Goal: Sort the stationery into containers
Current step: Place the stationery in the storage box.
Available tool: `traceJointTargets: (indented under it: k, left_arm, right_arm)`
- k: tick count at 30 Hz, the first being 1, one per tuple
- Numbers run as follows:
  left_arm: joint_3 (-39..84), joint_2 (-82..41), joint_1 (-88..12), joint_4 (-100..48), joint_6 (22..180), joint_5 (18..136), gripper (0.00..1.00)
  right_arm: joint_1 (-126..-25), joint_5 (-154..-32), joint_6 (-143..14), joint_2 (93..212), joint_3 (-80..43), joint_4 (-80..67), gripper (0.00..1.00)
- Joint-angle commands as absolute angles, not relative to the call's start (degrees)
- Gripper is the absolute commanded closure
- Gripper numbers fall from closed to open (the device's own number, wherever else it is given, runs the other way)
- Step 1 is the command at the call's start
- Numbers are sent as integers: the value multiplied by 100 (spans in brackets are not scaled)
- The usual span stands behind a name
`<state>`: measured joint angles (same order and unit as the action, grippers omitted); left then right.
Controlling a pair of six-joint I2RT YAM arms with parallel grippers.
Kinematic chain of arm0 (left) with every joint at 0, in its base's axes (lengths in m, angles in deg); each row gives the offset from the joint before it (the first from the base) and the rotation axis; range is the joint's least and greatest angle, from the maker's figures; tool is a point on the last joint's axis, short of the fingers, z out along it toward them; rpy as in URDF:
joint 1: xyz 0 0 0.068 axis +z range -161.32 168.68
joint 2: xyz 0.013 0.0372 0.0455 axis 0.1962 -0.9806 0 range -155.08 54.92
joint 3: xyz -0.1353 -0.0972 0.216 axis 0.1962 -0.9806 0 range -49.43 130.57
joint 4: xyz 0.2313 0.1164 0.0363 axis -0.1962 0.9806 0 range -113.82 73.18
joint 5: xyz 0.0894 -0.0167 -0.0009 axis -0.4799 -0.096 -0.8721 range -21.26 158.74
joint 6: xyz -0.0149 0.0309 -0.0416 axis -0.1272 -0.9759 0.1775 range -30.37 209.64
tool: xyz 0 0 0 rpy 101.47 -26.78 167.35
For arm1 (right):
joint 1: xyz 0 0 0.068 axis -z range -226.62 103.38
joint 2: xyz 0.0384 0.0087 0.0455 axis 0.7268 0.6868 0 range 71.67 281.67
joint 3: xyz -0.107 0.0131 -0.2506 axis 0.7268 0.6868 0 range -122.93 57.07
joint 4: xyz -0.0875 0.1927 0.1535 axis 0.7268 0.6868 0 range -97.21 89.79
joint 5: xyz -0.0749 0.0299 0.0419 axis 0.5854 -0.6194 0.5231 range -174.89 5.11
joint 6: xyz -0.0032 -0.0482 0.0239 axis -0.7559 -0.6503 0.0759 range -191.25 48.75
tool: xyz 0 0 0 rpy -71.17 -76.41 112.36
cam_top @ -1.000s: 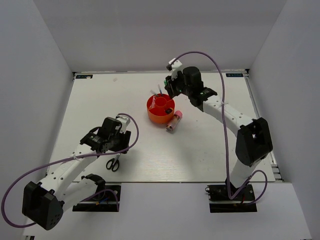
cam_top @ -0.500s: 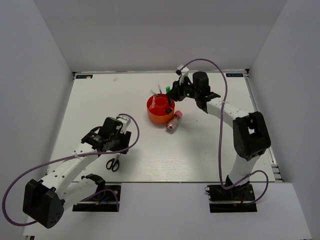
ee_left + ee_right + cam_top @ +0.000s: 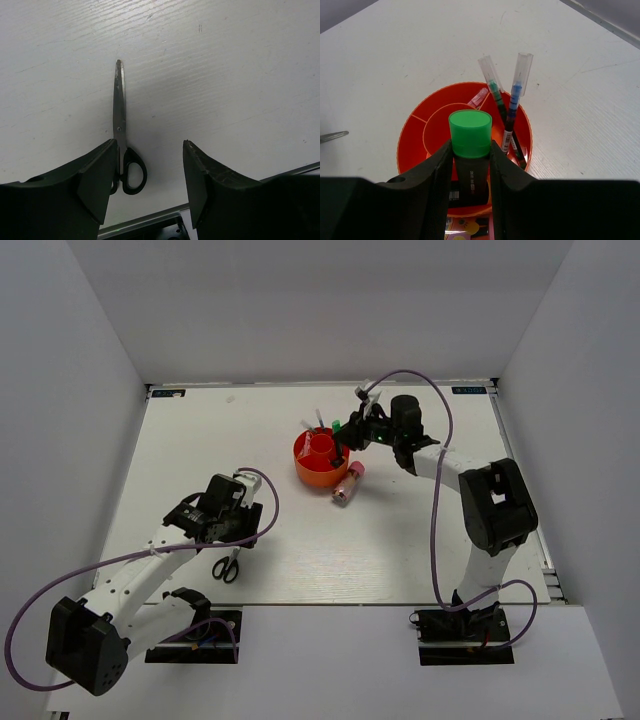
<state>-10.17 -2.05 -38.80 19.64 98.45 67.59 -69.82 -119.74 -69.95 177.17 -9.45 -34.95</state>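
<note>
Progress looks partial to me. The orange tub (image 3: pixel 310 478) already holds two clear-capped pens (image 3: pixel 496 95), one with green ink and one with blue, leaning upright together in one outer compartment. Something pale with a pinkish tint lies in the compartment beside them; I can't make out what it is.

My right arm's fingers (image 3: pixel 436 175) are clamped on the black body of the green-capped highlighter (image 3: pixel 469 134). It is cap up and hangs over the tub's divided interior, so I judge this item is at the drop-in stage and not yet released.

Two things are outside the tub. The pink-capped clear tube (image 3: pixel 348 483) lies on the worktop (image 3: pixel 420 540) just beside the tub's wall; whether it touches, I can't tell. The black-handled scissors (image 3: pixel 120 115) lie flat and closed, well apart from the tub and near the worktop's front edge.

My left arm's fingers (image 3: pixel 95 182) are apart and empty. They hover low over the scissors, with one finger above the handles, so I judge the scissors are that arm's next pick. By my count, that leaves the highlighter release, the tube and the scissors.
</note>
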Motion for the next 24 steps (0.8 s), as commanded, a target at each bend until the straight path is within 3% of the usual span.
traceJointTargets:
  k: [1, 5, 6, 7, 13, 22, 24]
  left_arm:
    - [-874, -195, -3856, 1978, 9807, 6672, 34]
    - [-874, -265, -3856, 1969, 9816, 6689, 34]
    - [-883, -213, -3856, 1978, 9799, 6681, 34]
    - [-874, -213, -3865, 1969, 9798, 6689, 34]
    - [-865, -239, -3865, 1978, 9807, 6672, 34]
    - [-883, -256, -3856, 2004, 9790, 6575, 34]
    - [-883, -257, -3865, 1986, 9781, 6540, 34]
  right_arm:
    - [-6956, -12111, -7090, 17758, -832, -3990, 100]
    - [-6947, -12093, -7298, 17749, -770, -3903, 81]
    - [-6939, -12102, -7318, 17741, -762, -3885, 69]
    - [-6921, -12119, -7327, 17741, -770, -3859, 63]
    - [-6938, -12075, -7310, 17714, -814, -3674, 44]
    - [-6912, -11961, -7274, 17206, -656, -3516, 44]
    - [-6894, -11926, -7353, 16985, -542, -3332, 49]
